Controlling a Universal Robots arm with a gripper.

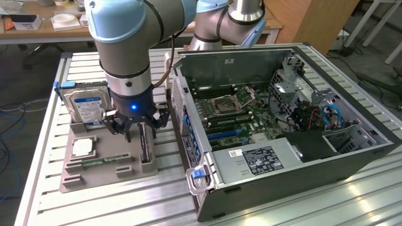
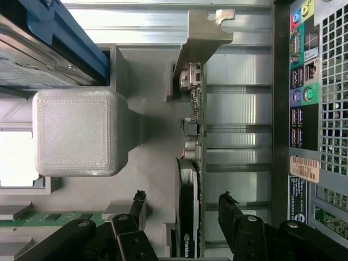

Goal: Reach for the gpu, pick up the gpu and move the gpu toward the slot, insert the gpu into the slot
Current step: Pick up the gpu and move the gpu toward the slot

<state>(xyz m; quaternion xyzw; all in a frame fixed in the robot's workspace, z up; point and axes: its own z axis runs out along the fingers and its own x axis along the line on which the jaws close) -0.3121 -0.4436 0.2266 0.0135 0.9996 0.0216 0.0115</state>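
Grey arm [image 1: 125, 52], pale-blue caps [image 1: 105, 22], black gripper [image 1: 140, 133]

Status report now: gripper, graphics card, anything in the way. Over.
Gripper open, fingers straddling the graphics card, no contact. Card on edge in its gray holder, not lifted. Blue slot bare; nothing between fingers and card.

Low over the grey holder [image 1: 103, 176] on the slatted bench [image 1: 94, 207]: the claw [image 1: 135, 126], fingers spread over the gpu [image 1: 146, 149] standing on edge. Just behind, a blue-labelled hard drive [image 1: 88, 106]. Toward the exterior view's right, an open computer case [image 1: 351, 155], blue slot [image 1: 221, 134] bare.
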